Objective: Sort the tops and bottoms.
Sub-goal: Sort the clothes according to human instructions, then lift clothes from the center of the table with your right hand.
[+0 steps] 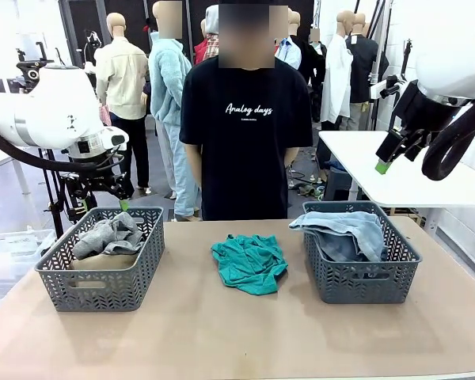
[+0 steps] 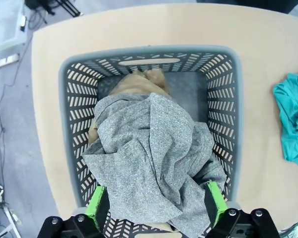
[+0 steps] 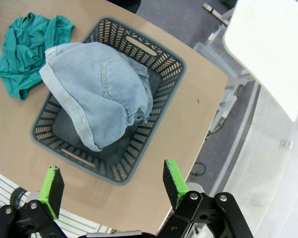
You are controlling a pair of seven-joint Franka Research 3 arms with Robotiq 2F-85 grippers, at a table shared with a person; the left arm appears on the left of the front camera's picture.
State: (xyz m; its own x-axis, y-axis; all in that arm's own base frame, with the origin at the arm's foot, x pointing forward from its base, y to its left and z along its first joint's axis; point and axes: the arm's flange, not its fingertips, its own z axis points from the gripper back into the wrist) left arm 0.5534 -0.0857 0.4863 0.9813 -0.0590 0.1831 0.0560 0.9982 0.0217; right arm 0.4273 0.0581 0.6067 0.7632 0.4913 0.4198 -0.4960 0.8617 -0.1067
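The tops lie in two places. A heather-grey tee point(image 1: 107, 235) point(image 2: 149, 148) rests on a tan garment point(image 1: 101, 260) point(image 2: 150, 82) in the left grey basket point(image 1: 103, 289) point(image 2: 149, 51). A teal-green tee point(image 1: 249, 264) point(image 2: 293, 119) point(image 3: 25, 49) sits crumpled on the table between the baskets. The bottoms, light blue denim point(image 1: 344, 229) point(image 3: 97, 94), are draped over the right grey basket point(image 1: 360, 281) point(image 3: 181, 64). My left gripper point(image 1: 120, 199) point(image 2: 156, 203) hangs open above the left basket. High over the right basket, my right gripper point(image 1: 389, 157) point(image 3: 112, 186) is open and holds nothing.
A person in a black tee point(image 1: 245, 134) stands at the table's far side, behind the teal tee. A white side table point(image 1: 404, 170) point(image 3: 273, 44) stands beyond the right basket. The tan tabletop point(image 1: 237, 332) has bare room in front of the baskets.
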